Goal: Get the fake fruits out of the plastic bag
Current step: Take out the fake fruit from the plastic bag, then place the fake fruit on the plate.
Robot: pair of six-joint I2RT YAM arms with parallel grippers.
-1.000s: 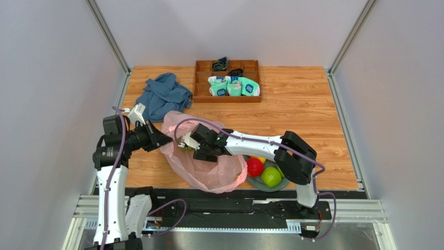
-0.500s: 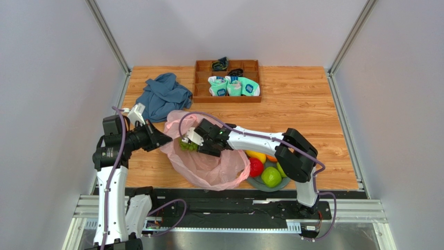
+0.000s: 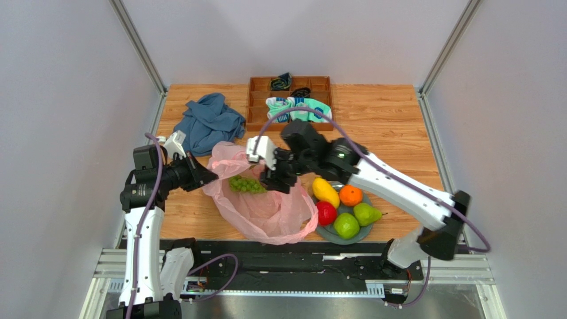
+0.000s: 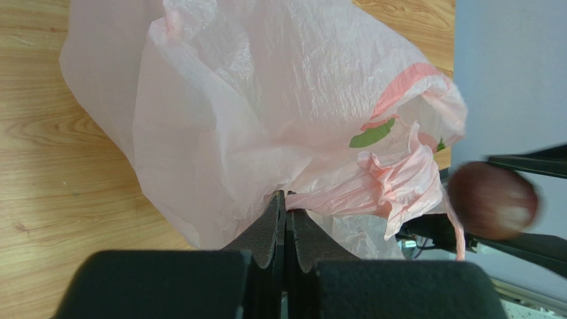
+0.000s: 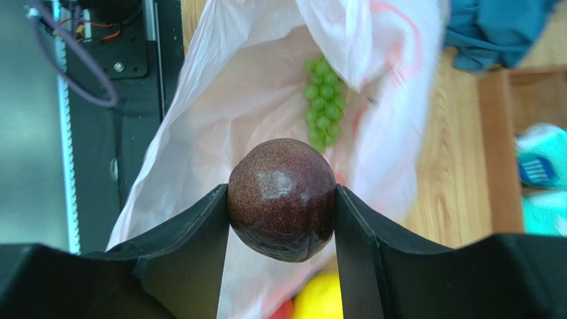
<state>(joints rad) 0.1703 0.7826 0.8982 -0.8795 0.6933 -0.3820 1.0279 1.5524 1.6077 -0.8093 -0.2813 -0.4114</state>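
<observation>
The pink plastic bag [image 3: 263,206] lies open on the table. My left gripper [image 3: 203,176] is shut on its left edge; in the left wrist view the jaws [image 4: 286,199] pinch a fold of the bag [image 4: 266,100]. My right gripper [image 3: 278,178] hovers above the bag's mouth, shut on a dark plum [image 5: 281,199], which also shows in the left wrist view [image 4: 492,201]. Green grapes [image 3: 246,184] lie inside the bag [image 5: 199,133], and show in the right wrist view [image 5: 323,103]. A lemon [image 3: 325,191], orange [image 3: 351,195], red apple [image 3: 325,212], green apple [image 3: 346,226] and pear [image 3: 367,213] sit on the grey plate [image 3: 333,237].
A crumpled blue cloth [image 3: 209,123] lies behind the bag at the left. A wooden compartment tray [image 3: 253,106] with teal-and-white socks [image 3: 299,111] stands at the back. The plate sits right of the bag at the near edge.
My right gripper has risen out of the bag with the plum and the arm has swung up and back. The grapes now lie uncovered in the bag. The left gripper has held still.
</observation>
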